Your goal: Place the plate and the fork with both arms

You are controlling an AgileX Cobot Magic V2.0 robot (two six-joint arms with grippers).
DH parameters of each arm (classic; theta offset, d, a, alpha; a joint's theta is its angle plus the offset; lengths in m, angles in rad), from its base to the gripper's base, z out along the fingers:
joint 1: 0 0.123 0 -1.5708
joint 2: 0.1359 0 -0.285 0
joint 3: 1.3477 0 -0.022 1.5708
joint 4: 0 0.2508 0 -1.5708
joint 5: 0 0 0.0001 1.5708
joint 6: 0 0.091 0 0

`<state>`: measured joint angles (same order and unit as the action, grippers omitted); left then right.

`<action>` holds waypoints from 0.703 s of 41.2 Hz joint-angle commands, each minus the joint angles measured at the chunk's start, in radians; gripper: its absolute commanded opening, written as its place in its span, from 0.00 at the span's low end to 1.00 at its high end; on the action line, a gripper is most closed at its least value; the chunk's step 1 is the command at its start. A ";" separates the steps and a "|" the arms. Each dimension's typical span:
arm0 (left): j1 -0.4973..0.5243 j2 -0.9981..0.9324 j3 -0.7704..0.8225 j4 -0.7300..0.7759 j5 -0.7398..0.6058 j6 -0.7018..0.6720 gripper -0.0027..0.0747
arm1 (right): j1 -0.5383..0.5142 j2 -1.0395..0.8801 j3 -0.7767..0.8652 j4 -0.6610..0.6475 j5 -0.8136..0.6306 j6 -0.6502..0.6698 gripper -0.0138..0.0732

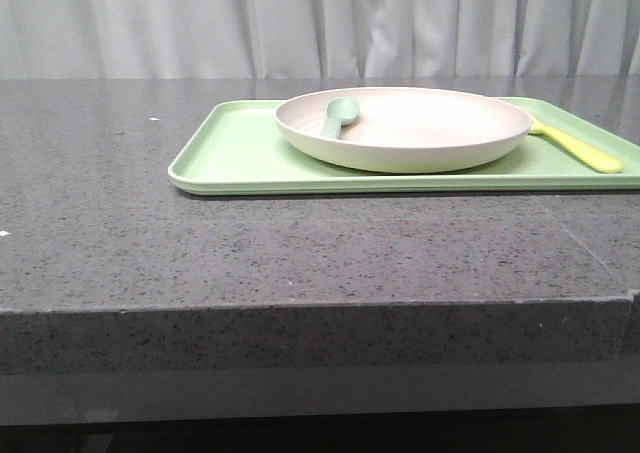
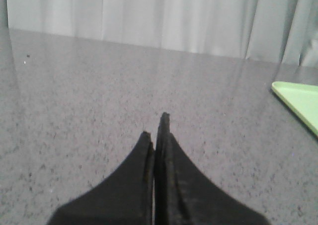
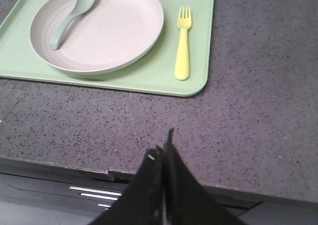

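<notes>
We see the left gripper [image 2: 158, 128] low over bare grey surface [image 2: 99, 101], its jaws pressed together and holding nothing. The right gripper [image 3: 164, 143] hangs past the surface's front edge, jaws likewise together and empty. On the green tray [image 1: 235, 148] sits the plate [image 1: 420, 123], a spoon [image 1: 335, 118] lying in it at 9 o'clock; the fork [image 1: 580, 148] lies just beside the plate at 3 o'clock. No writing shows anywhere. The front view cuts off the tray's right end.

Perhaps a lab: speckled grey counter [image 1: 300, 243] before a white curtain [image 1: 330, 23].
</notes>
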<state>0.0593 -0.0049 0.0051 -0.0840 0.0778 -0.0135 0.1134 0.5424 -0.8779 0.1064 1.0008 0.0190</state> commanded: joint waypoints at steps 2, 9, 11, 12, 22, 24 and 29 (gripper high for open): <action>-0.034 -0.024 0.004 0.016 -0.102 -0.013 0.01 | 0.000 0.005 -0.022 -0.005 -0.065 -0.009 0.08; -0.044 -0.024 0.004 0.035 -0.105 -0.013 0.01 | 0.000 0.005 -0.022 -0.005 -0.065 -0.009 0.08; -0.044 -0.024 0.004 0.035 -0.106 -0.013 0.01 | 0.000 0.005 -0.022 -0.005 -0.065 -0.009 0.08; -0.044 -0.024 0.004 0.035 -0.109 -0.013 0.01 | 0.000 0.005 -0.022 -0.005 -0.065 -0.009 0.08; -0.080 -0.024 0.004 0.034 -0.162 -0.013 0.01 | 0.000 0.005 -0.022 -0.005 -0.065 -0.009 0.08; -0.090 -0.024 0.004 0.034 -0.162 -0.013 0.01 | 0.000 0.005 -0.022 -0.005 -0.065 -0.009 0.08; -0.090 -0.024 0.004 0.034 -0.162 -0.013 0.01 | 0.000 0.005 -0.022 -0.005 -0.065 -0.009 0.08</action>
<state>-0.0245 -0.0049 0.0051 -0.0515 0.0000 -0.0158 0.1134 0.5424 -0.8779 0.1064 1.0008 0.0173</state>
